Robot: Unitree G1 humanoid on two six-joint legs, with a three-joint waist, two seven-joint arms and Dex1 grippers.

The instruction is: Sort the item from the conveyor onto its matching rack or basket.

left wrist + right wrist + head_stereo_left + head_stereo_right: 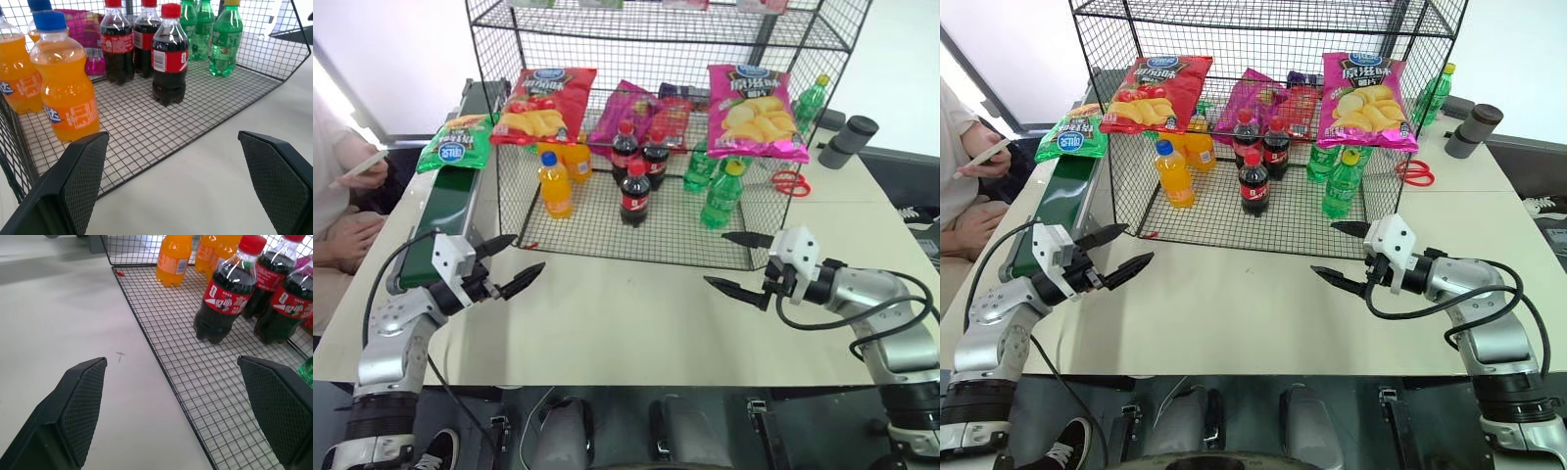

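Note:
The item, a glossy green crisp bag (455, 143) with a blue oval logo, lies on the far end of the conveyor (433, 223), a dark green belt along the table's left edge. The rack (636, 257), a tall black wire-mesh shelf unit, stands at the middle of the table with its open front toward me. My left gripper (527, 253) hovers open over the table beside the belt, just before the rack's front left corner, holding nothing. My right gripper (716, 258) is open too, off the rack's front right corner. Both point inward toward each other.
Inside the rack hang a red crisp bag (545, 103) and a pink crisp bag (756, 110). Orange soda bottles (555, 183), cola bottles (635, 193) and green bottles (722, 194) stand on its grid floor. Red scissors (790, 182) lie right of it. A seated person (337, 186) is left of the conveyor.

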